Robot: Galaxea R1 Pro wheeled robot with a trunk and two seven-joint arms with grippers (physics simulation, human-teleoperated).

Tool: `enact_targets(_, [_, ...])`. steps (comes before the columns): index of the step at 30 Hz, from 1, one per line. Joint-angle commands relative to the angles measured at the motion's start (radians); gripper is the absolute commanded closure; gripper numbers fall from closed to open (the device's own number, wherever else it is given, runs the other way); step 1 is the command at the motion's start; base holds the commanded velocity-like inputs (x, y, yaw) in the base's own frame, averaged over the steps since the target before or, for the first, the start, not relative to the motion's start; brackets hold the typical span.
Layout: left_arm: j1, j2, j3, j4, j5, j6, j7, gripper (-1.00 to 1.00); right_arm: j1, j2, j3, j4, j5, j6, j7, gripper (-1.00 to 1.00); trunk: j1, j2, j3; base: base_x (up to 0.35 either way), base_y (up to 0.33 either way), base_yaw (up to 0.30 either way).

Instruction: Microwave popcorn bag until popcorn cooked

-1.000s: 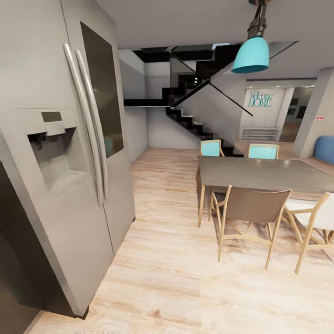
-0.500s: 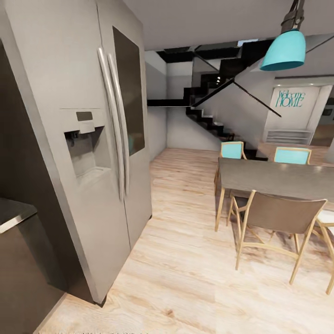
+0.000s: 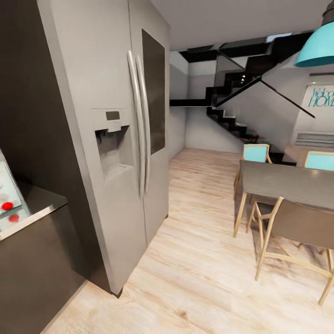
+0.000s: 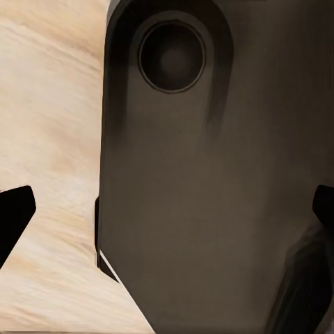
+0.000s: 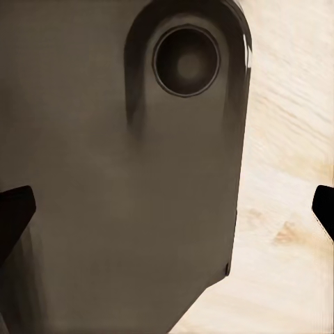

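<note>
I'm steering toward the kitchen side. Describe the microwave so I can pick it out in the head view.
Start from the tall grey refrigerator with its two long vertical handles. To its left a dark cabinet carries the grey countertop with a shiny edge. At that counter's far left, cut by the picture's edge, stands the microwave: only a pale panel with red spots shows, the sole colourful thing there.

Head view bright, even, soft – no hard shadows. Faint sheen on tall grey double-door fridge (image 3: pixel 116 139) & pale wood-plank floor (image 3: pixel 199 260). Straight lines stay straight, only slanted & stretched by wide view. Wrist views blurry, dark rounded robot body (image 4: pixel 209 174) w/ smeared shading.
</note>
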Motion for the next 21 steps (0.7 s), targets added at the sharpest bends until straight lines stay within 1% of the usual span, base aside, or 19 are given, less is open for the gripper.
enact_targets(1, [0.000,0.000,0.000,0.000,0.010,0.000,0.001,-1.00,0.000,0.000,-0.001,0.000,0.001,-0.001,-0.001,-1.00,0.000,0.000,-0.001,0.000,0.000,0.277])
enact_targets(6, [0.000,-0.001,-0.003,-0.004,0.010,0.000,0.002,-1.00,0.000,0.000,-0.008,0.000,0.000,-0.001,-0.001,-1.00,0.000,0.000,-0.001,0.000,0.000,0.277])
enact_targets(11, [0.000,-0.003,0.000,-0.050,0.010,0.000,0.002,-1.00,0.000,0.000,-0.008,0.000,-0.001,-0.001,-0.001,-1.00,0.000,0.000,-0.001,0.000,0.000,0.277])
enact_targets(21, [0.001,-0.003,0.001,-0.056,0.010,-0.002,0.002,-1.00,0.000,0.000,0.000,0.000,-0.001,-0.001,-0.001,-1.00,0.000,0.000,-0.001,0.000,0.000,0.277])
